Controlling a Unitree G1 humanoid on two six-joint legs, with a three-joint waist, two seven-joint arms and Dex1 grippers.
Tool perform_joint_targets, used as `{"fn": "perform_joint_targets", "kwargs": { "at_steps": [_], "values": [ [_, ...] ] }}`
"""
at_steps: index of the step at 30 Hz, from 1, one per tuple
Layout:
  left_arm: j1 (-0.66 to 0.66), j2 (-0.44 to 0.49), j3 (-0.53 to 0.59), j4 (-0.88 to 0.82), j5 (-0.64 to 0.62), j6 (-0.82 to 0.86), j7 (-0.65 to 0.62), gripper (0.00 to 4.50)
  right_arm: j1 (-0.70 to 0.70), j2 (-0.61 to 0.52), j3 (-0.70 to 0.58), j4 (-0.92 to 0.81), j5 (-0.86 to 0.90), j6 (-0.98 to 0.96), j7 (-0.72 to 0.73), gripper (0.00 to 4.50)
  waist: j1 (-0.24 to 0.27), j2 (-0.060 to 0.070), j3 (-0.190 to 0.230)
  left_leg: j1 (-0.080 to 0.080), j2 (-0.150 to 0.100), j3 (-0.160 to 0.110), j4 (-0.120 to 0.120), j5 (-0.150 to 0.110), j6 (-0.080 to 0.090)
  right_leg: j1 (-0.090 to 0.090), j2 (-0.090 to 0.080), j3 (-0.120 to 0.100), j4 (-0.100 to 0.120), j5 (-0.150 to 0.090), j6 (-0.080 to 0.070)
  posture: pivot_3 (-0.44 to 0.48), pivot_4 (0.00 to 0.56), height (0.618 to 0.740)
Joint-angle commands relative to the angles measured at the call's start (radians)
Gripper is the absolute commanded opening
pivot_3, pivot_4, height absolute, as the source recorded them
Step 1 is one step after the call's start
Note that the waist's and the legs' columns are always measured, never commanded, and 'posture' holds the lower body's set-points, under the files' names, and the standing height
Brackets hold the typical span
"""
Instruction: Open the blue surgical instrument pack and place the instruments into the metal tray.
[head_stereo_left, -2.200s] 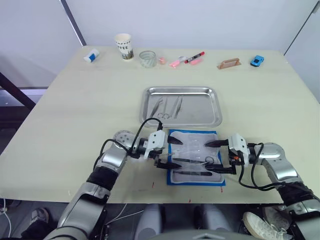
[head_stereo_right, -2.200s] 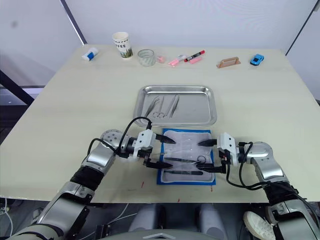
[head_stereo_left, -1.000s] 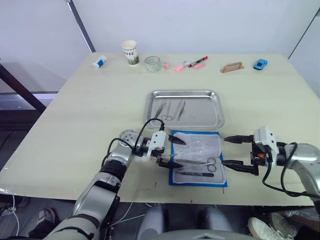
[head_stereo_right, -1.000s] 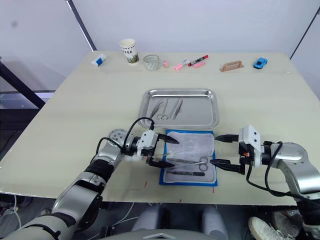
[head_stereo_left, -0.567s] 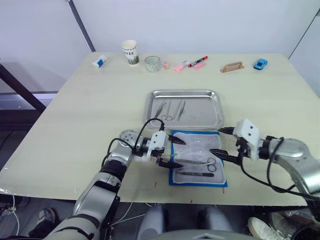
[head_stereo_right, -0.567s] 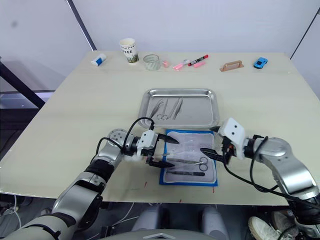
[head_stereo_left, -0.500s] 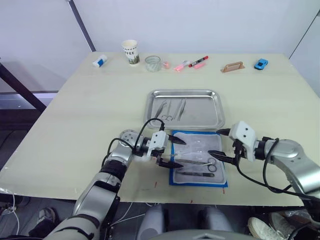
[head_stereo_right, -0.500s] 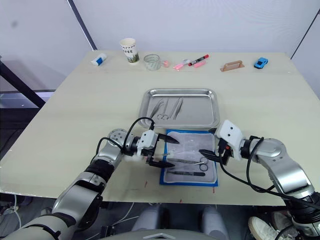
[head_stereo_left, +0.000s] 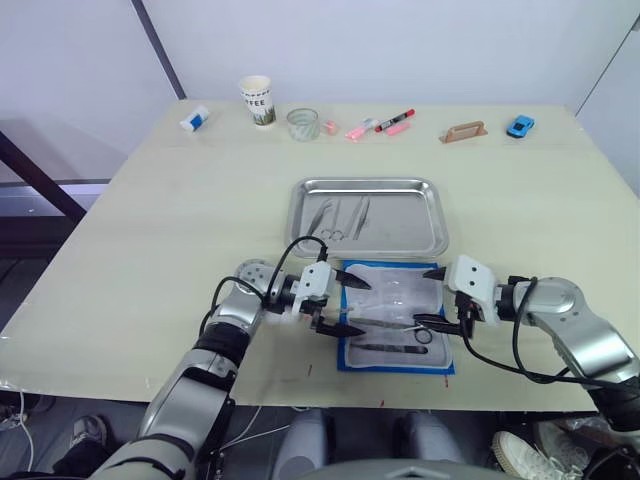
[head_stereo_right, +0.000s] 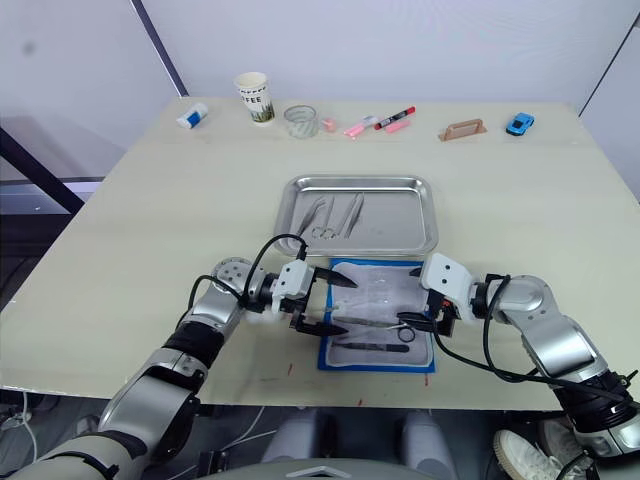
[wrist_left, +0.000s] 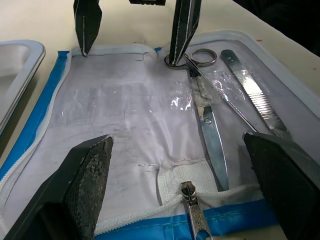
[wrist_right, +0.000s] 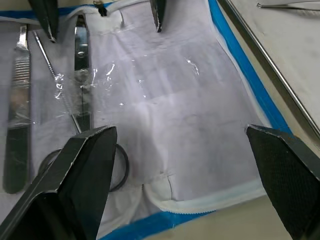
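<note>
The blue surgical instrument pack (head_stereo_left: 392, 282) lies unzipped near the table's front edge, its pale lining up. On the lining rest ring-handled scissors (wrist_left: 209, 131), a thin probe and a flat ridged handle (wrist_left: 252, 94), partly under clear film. My left gripper (head_stereo_left: 352, 305) is open at the pack's left edge. My right gripper (head_stereo_left: 428, 297) is open at the right edge, its near finger (wrist_left: 182, 30) raised over the scissors' ring. Behind the pack sits the metal tray (head_stereo_left: 410, 222) with several slim instruments (head_stereo_left: 340, 215) in its left half.
Along the far edge stand a small white bottle (head_stereo_left: 194, 118), a paper cup (head_stereo_left: 254, 100), a glass (head_stereo_left: 301, 124), pink and red markers (head_stereo_left: 380, 125), a wooden block (head_stereo_left: 463, 131) and a blue toy car (head_stereo_left: 519, 126). The pack lies close to the table's front edge.
My right gripper has come in from the right over the pack, its near finger now at the scissors' ring. The left gripper has stayed put. The camera shifted slightly.
</note>
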Motion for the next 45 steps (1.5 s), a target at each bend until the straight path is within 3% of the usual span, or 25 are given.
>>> {"fn": "perform_joint_targets", "kwargs": {
  "at_steps": [1, 32, 45],
  "values": [
    [0.056, 0.011, -0.040, 0.046, 0.054, 0.029, -0.002, 4.43, -0.016, 0.002, 0.000, -0.027, -0.001, -0.025, 0.015, 4.50, 0.000, 0.000, 0.000, 0.000, 0.000, 0.000, 0.000, 0.000, 0.000, 0.000, 0.000, 0.000, 0.000, 0.000, 0.000, 0.000, 0.150, 0.740],
    [0.061, 0.011, -0.043, 0.056, 0.056, 0.026, -0.001, 4.43, -0.037, -0.015, 0.034, 0.028, -0.074, -0.142, 0.107, 4.50, 0.001, 0.000, 0.000, 0.000, 0.000, 0.000, 0.000, 0.000, 0.001, 0.000, 0.000, 0.000, -0.001, 0.000, 0.000, 0.000, 0.150, 0.740],
    [0.044, -0.007, -0.047, 0.077, 0.065, 0.030, 0.011, 4.43, 0.023, 0.002, 0.033, -0.090, -0.046, -0.004, 0.074, 4.50, 0.004, 0.000, 0.001, 0.000, 0.000, -0.001, 0.000, 0.000, 0.001, 0.000, -0.001, 0.000, -0.002, 0.000, 0.000, 0.000, 0.150, 0.740]
  ]
}}
